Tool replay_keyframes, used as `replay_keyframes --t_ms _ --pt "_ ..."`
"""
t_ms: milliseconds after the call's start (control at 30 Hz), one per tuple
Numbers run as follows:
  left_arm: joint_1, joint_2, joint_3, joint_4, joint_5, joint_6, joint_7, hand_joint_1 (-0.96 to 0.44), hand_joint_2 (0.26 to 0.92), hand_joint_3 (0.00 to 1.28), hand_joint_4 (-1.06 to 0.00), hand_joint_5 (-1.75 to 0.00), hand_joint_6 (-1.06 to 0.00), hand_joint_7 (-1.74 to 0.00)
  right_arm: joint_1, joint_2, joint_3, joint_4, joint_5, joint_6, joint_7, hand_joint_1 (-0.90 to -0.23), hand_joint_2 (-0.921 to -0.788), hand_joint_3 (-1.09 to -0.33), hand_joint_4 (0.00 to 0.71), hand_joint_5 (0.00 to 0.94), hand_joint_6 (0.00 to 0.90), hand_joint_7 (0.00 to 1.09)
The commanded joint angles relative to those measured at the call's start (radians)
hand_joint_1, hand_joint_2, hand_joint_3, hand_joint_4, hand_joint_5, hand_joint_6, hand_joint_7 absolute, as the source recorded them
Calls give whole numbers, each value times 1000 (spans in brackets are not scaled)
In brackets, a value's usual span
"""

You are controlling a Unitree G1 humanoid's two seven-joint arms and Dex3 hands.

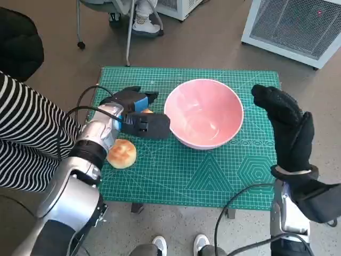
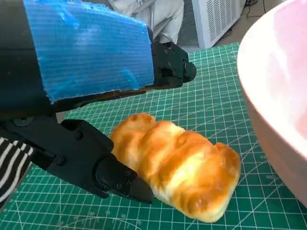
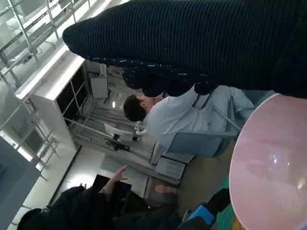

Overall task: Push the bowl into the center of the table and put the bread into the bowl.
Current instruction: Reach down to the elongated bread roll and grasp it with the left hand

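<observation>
The pink bowl (image 1: 204, 112) stands empty on the green mat (image 1: 213, 176), right of the middle; its rim also shows in the left wrist view (image 2: 278, 96) and the right wrist view (image 3: 268, 163). A golden braided bread (image 2: 177, 167) lies on the mat just left of the bowl; from the head only a sliver of the bread (image 1: 147, 111) shows. My left hand (image 1: 133, 114) hovers over it with fingers apart, one black fingertip (image 2: 120, 177) touching its side. My right hand (image 1: 285, 120) is lifted beside the bowl's right rim, fingers stretched out, holding nothing.
A round bun (image 1: 121, 153) lies on the mat near my left forearm. A person's striped sleeve (image 1: 26, 133) is at the table's left side, and shoes (image 1: 160, 245) show below the front edge. A white unit (image 1: 298, 26) stands at the far right.
</observation>
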Motion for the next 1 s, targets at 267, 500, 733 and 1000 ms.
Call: replay_keyframes --t_ms 267,500,733,1000 --pt "25 -25 -4 10 6 11 55 -154 804 12 -514 -101 -521 -117 31 -6 -7 -10 17 24 1 -786 -921 -780 193 0 56 518" --pt "39 -12 -37 9 40 -14 112 -39 893 42 -703 -868 -624 -919 33 -5 -8 -20 13 28 -4 -784 -921 -779 193 1 53 521" --pt "45 9 -53 11 58 -45 145 -5 914 32 -686 -1165 -721 -1028 31 -2 -8 -23 9 32 -8 -777 -921 -778 193 1 51 522" --pt "49 29 -44 13 49 -60 150 0 920 32 -690 -1169 -708 -1072 22 1 -3 -16 2 35 -10 -778 -921 -776 194 1 51 524"
